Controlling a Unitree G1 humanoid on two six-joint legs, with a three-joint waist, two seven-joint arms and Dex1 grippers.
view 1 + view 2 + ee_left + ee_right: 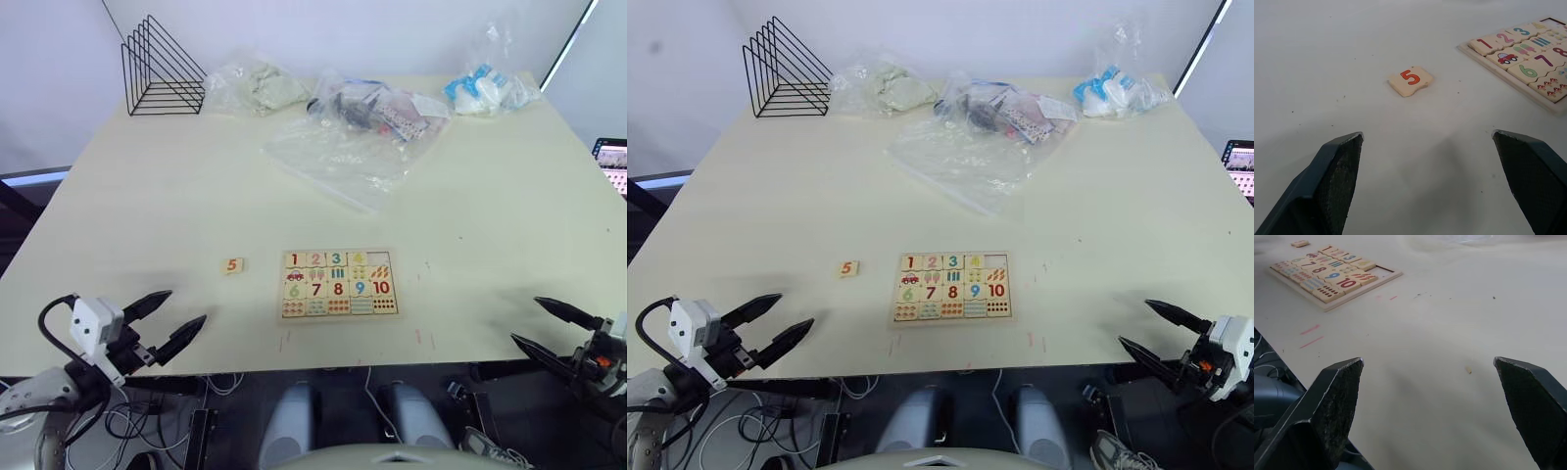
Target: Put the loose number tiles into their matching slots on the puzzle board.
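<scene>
Left pincer (1427,181) gapes empty facing tile 5 (1410,81); right pincer (1435,406) likewise, off the board (1332,276).

- One board (339,285) lay near the table's front edge.
- One loose tile (232,264).
- One wire rack (160,69) at the far left corner.
- Three plastic bags along the far edge.
- Two grippers.
</scene>
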